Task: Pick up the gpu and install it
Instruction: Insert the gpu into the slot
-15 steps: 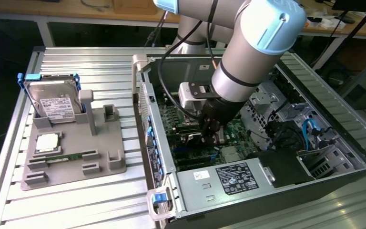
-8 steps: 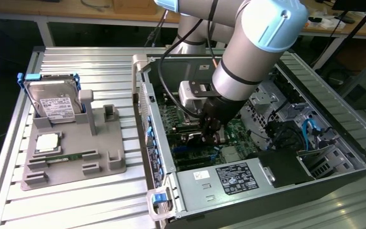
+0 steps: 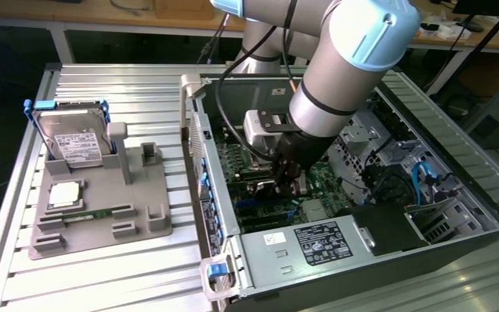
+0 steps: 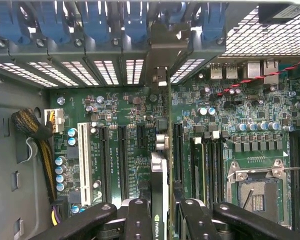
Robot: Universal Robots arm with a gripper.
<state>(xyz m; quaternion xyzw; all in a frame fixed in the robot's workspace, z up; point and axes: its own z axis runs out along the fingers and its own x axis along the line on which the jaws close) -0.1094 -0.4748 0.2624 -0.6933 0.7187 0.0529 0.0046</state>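
The gripper (image 4: pixel 162 222) was partly closed, its 2 fingers (image 4: pixel 140 220) pinching the gpu (image 4: pixel 159 185) from either side. The card stood edge-on over the motherboard (image 4: pixel 115 110), running toward the motherboard's rear edge, where its metal bracket (image 4: pixel 160 60) sat among the blue slot clips (image 4: pixel 90 20). Whether its lower edge was in a motherboard slot could not be told. It lay between the motherboard's white slot (image 4: pixel 82 160) and its CPU socket (image 4: pixel 257 192). Well apart from the motherboard, on the exterior view's left, a hard drive (image 3: pixel 76 140) stood in a grey fixture (image 3: pixel 145 214).
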